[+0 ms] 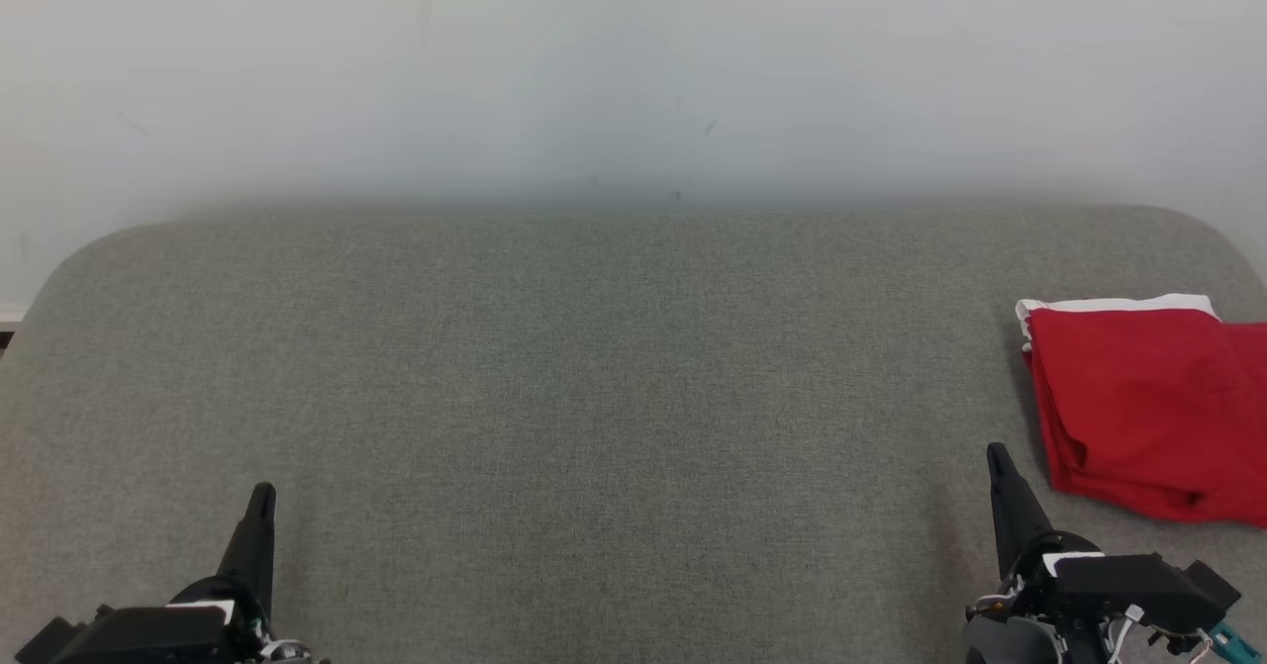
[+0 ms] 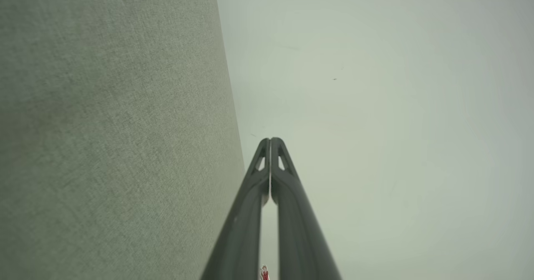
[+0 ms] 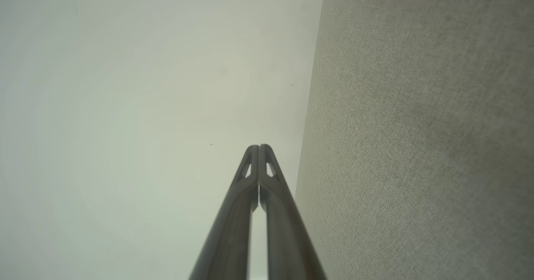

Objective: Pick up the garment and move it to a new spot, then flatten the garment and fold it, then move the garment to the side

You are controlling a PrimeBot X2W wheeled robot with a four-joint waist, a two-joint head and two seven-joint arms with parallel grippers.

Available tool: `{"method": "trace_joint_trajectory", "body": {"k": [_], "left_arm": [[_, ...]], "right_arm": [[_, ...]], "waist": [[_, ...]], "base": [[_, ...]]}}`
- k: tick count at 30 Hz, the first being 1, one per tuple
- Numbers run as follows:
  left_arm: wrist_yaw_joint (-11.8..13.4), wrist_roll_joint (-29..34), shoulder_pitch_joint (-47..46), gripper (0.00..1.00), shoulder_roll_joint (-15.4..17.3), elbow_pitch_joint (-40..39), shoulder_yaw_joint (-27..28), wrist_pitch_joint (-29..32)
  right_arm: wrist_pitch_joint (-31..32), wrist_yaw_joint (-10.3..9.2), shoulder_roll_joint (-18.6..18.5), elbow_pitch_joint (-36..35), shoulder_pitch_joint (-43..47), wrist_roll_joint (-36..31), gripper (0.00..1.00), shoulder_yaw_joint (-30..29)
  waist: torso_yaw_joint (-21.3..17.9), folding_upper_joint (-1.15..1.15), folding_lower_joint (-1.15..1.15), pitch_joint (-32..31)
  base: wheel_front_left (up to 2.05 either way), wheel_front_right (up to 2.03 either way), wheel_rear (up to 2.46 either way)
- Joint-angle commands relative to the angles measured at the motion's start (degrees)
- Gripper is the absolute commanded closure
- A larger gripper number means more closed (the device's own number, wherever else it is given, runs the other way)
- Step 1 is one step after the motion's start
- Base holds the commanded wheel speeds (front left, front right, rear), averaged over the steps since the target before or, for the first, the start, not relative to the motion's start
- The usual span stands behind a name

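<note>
Head view: red garment (image 1: 1138,397), folded, white band along its far edge, lies at 3 o'clock on the grey fabric surface (image 1: 594,377), cut by the frame edge. Left gripper (image 1: 262,494) at 7 o'clock, right gripper (image 1: 994,452) at 5 o'clock, both pointing toward 12. Right gripper's tip is near the garment's near corner, not touching. Wrist views: each pair of fingers pressed together, nothing between them. Pale wall (image 1: 633,70) at 12 o'clock.

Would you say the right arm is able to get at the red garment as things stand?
Probably yes: the red garment lies on the grey surface just ahead and to the right of the right pincer, nothing between them. Its jaws are shut and would need opening first.
</note>
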Motion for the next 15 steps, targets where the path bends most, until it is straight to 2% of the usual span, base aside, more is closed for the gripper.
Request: {"method": "trace_joint_trajectory", "body": {"k": [1,15], "left_arm": [[-0.16,-1.42,-0.92,1.00,-0.10,0.05,0.33,0.44],[-0.16,-2.12,-1.20,1.00,-0.12,0.13,0.53,0.73]], "right_arm": [[0.21,-0.10,-0.03,-0.29,-0.92,1.44,1.00,-0.21],[0.47,-0.10,-0.03,-0.33,-0.67,2.24,1.00,-0.24]], "waist": [[-0.01,0.00,0.00,0.12],[-0.04,0.00,0.00,0.32]], "base": [[0.00,0.00,0.00],[0.00,0.00,0.00]]}}
